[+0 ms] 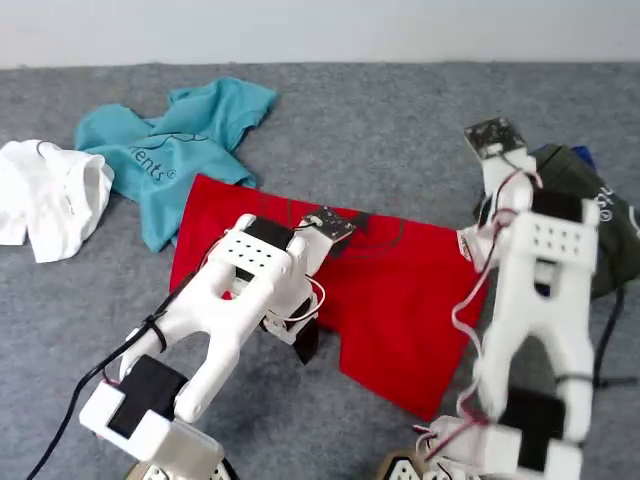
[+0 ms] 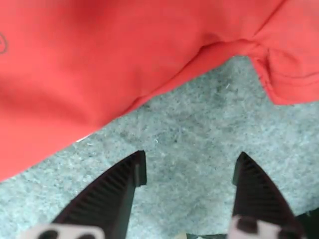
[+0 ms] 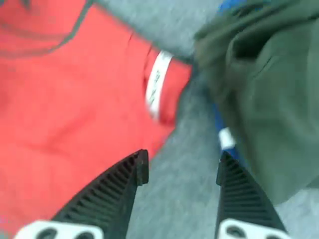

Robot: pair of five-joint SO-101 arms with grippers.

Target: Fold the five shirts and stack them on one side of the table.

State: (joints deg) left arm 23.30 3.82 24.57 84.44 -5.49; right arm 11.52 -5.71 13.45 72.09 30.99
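So both my jaws hang open, left gripper (image 2: pixel 192 162) just off the edge of the red shirt (image 1: pixel 400 300) spread mid-table, right gripper (image 3: pixel 184 159) between it and the dark green shirt (image 3: pixel 259 89), probably lining up a fold.

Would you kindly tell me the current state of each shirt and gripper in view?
red shirt: spread flat, unfolded
teal shirt: crumpled, unfolded
white shirt: crumpled, unfolded
dark green shirt: bunched up, unfolded
blue cloth: mostly hidden under the dark green shirt
left gripper: open, empty
right gripper: open, empty
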